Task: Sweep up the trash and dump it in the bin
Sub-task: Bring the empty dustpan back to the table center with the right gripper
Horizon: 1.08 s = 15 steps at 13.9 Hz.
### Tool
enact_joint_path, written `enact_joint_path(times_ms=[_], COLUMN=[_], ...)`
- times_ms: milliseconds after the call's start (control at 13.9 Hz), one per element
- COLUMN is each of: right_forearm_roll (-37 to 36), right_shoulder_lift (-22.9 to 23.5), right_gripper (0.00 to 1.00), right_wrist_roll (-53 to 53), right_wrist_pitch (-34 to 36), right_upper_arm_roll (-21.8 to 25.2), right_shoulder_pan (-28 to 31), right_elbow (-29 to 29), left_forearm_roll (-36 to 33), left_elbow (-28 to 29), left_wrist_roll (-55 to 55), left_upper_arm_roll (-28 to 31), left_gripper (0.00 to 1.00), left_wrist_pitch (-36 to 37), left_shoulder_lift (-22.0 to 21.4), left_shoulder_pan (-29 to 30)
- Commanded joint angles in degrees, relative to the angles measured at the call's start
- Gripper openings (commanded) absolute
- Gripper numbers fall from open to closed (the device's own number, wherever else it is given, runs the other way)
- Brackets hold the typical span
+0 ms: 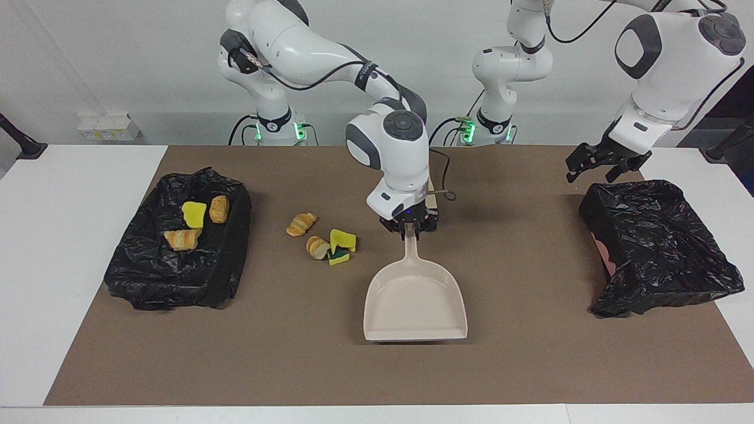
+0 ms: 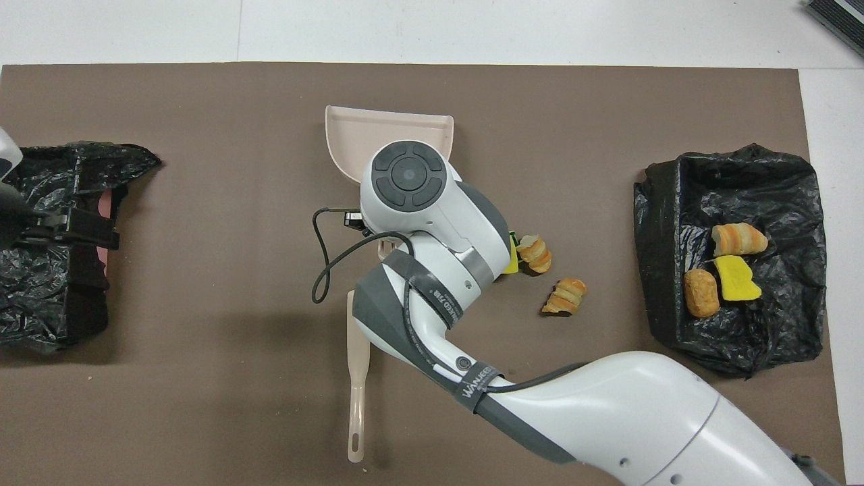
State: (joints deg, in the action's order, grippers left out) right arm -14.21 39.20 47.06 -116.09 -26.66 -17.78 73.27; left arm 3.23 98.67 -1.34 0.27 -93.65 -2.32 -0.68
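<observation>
My right gripper [image 1: 408, 228] is shut on the handle of the beige dustpan [image 1: 415, 303]. The pan lies low on the brown mat with its mouth pointing away from the robots; it also shows in the overhead view [image 2: 388, 131]. Loose trash lies on the mat beside the gripper: two croissant pieces [image 1: 301, 224], a yellow sponge [image 1: 343, 239] and a green-backed sponge [image 1: 337, 257]. Three more pieces [image 1: 194, 214] lie in the black-bagged bin [image 1: 177, 277] at the right arm's end. The brush [image 2: 358, 398] is partly hidden under the right arm. My left gripper [image 1: 599, 168] is open and empty.
A second black-bagged bin [image 1: 660, 253] stands at the left arm's end of the table, and the left gripper hovers over its edge nearest the robots. The brown mat [image 1: 530, 365] covers most of the white table.
</observation>
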Motion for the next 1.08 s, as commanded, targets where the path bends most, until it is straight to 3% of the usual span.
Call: enact_joint_path(times_ms=[0, 216, 503, 575, 719, 1007], right_forearm_roll=[-1.3, -1.4, -1.2, -1.3, -1.3, 0.7], right_shoulder_lift=[1.8, 4.0, 3.9, 3.5, 1.3, -11.6], right_gripper=[0.0, 0.07, 0.41, 0.52, 1.0, 1.0], right_wrist_roll=[1.4, 3.1, 2.4, 2.0, 1.5, 0.9], right_wrist_pitch=[-1.2, -5.4, -10.5, -10.7, -8.8, -2.0], right_upper_arm_roll=[-1.5, -1.5, -1.6, -1.8, -2.7, -4.4], right_shoulder_pan=[0.1, -0.9, -0.7, -0.8, -0.6, 0.2], right_elbow=[-2.6, -1.0, 2.0, 2.9, 3.7, 14.1], left_forearm_roll=[-1.6, -1.6, -1.6, -1.5, -1.6, -1.2], left_elbow=[-0.8, -0.4, -0.4, -0.5, -0.7, -0.9], left_wrist_roll=[-1.5, -2.3, -1.6, -1.6, -1.6, -1.4], left_upper_arm_roll=[0.3, 0.3, 0.2, 0.2, 0.2, 0.3], left_gripper=[1.0, 1.0, 1.0, 1.0, 1.0, 1.0], left_wrist_pitch=[2.8, 3.3, 3.1, 3.2, 2.5, 1.7], left_shoulder_lift=[-1.5, -2.1, -2.1, -2.1, -1.9, -1.6], left_shoulder_pan=[-0.6, -0.6, -0.6, -0.6, -0.6, -0.5])
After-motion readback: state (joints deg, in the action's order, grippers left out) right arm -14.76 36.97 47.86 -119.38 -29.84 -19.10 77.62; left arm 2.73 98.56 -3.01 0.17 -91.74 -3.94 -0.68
